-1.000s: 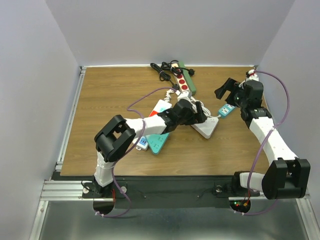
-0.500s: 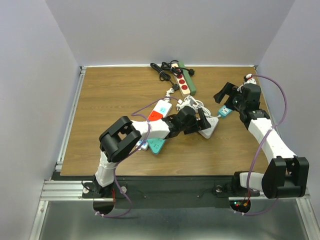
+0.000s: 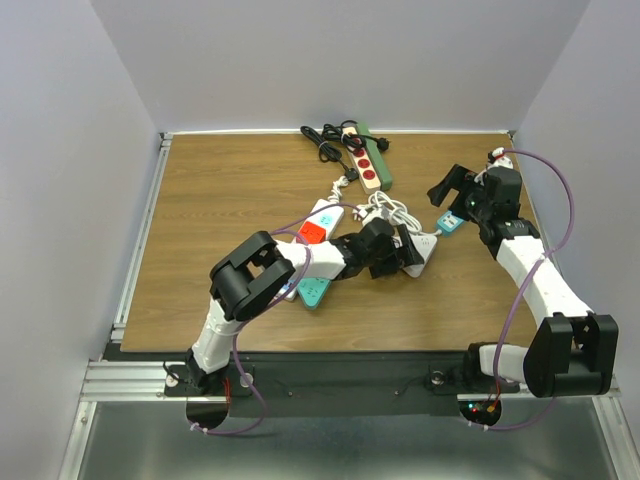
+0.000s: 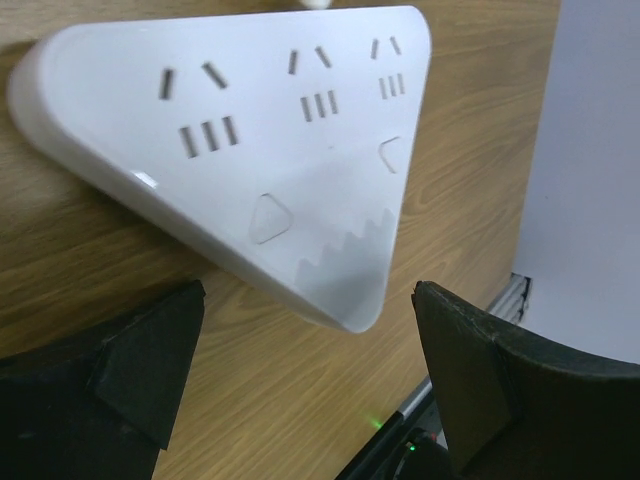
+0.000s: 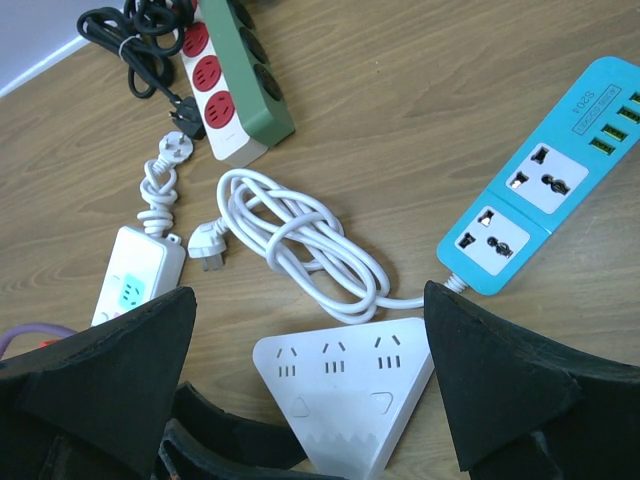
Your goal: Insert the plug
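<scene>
A white triangular power strip point(image 3: 420, 256) lies mid-table; it fills the left wrist view point(image 4: 250, 150) and shows in the right wrist view point(image 5: 345, 395). A blue power strip's coiled white cable point(image 5: 300, 240) ends in a white plug point(image 5: 208, 245) lying loose on the wood, beside the coil point(image 3: 388, 210). My left gripper point(image 3: 403, 250) is open and empty, its fingers point(image 4: 130, 370) astride the strip's near corner without touching it. My right gripper point(image 3: 452, 192) is open and empty, held above the table over the blue power strip point(image 5: 545, 195).
A green strip with black sockets point(image 3: 368, 160) and a black cable bundle point(image 3: 325, 140) lie at the back. A small white strip point(image 5: 135, 275) with its own plug point(image 5: 172, 150) lies left of the coil. A teal strip point(image 3: 315, 290) sits under my left arm.
My left gripper has moved right and nearer, up to the triangular strip's corner. My right gripper shifted slightly a second ago, then held still.
</scene>
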Robot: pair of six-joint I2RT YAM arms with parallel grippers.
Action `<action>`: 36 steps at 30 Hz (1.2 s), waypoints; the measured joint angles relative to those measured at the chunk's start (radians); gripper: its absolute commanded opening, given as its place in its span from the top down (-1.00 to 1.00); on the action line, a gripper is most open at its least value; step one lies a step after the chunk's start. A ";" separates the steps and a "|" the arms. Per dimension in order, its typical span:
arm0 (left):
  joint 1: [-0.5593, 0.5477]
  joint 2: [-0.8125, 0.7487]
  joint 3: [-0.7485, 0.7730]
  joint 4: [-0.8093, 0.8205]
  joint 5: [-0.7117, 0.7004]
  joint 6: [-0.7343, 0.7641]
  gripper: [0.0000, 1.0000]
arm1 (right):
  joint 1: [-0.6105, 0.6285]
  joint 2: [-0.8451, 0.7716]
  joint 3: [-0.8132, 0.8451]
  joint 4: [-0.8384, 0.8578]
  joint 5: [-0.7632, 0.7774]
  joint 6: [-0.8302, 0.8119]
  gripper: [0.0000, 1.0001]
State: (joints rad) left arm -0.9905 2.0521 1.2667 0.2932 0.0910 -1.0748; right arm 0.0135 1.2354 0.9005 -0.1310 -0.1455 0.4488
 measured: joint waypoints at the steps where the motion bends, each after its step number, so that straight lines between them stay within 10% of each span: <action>1: 0.002 0.007 0.007 0.006 0.007 -0.003 -0.97 | 0.000 0.000 0.000 0.000 0.000 0.000 -1.00; 9: 0.007 0.025 0.018 0.033 0.008 -0.035 -0.97 | 0.000 0.000 0.003 0.000 0.000 0.000 -1.00; 29: 0.093 0.044 -0.076 0.197 0.001 -0.153 -0.22 | 0.000 0.000 0.003 0.000 -0.009 0.000 -1.00; 33: 0.105 0.044 -0.076 0.197 -0.015 -0.157 0.21 | 0.000 0.000 0.003 0.000 -0.012 0.000 -1.00; 36: 0.114 0.043 -0.074 0.238 -0.014 -0.156 0.94 | 0.000 0.000 0.003 0.000 -0.013 0.000 -1.00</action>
State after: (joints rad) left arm -0.8768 2.0956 1.1931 0.5312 0.0772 -1.2312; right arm 0.0135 1.2358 0.9035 -0.1310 -0.1581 0.4488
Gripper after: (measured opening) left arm 0.455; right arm 0.998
